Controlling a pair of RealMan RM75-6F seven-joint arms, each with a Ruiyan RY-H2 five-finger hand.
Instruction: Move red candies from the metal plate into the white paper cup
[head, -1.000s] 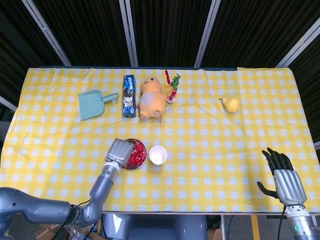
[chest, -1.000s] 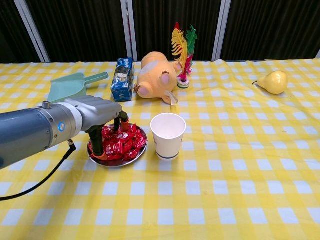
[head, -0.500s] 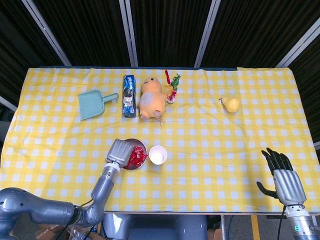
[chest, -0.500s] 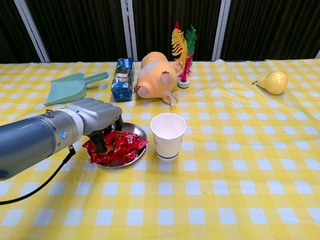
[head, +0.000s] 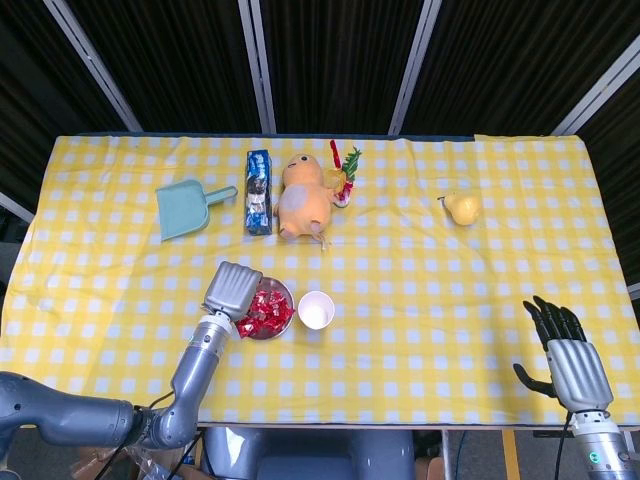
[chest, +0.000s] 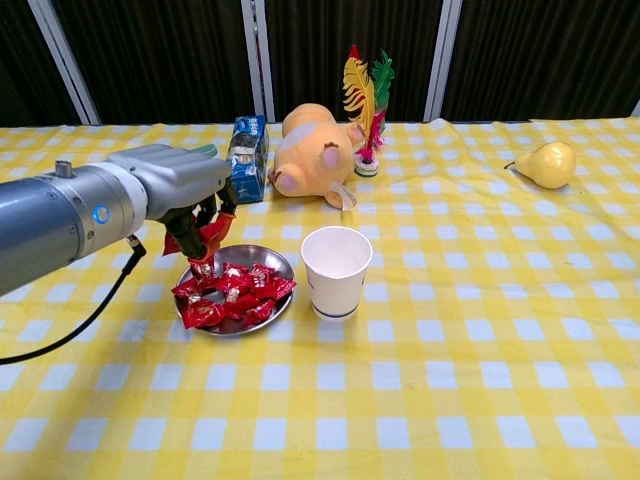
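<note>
At the left, the left hand (chest: 185, 195) hung above the far-left rim of the metal plate (chest: 270, 257), its fingers (chest: 205, 222) curled down and pinching a red candy (chest: 212, 235) lifted clear of the heap of red candies (chest: 232, 295) lying in the plate. Just right of the plate stood the white paper cup (chest: 336, 271), upright on the bench (chest: 450, 330). Far right, the right hand (head: 567, 362) rested near the bench edge, fingers spread and holding nothing.
</note>
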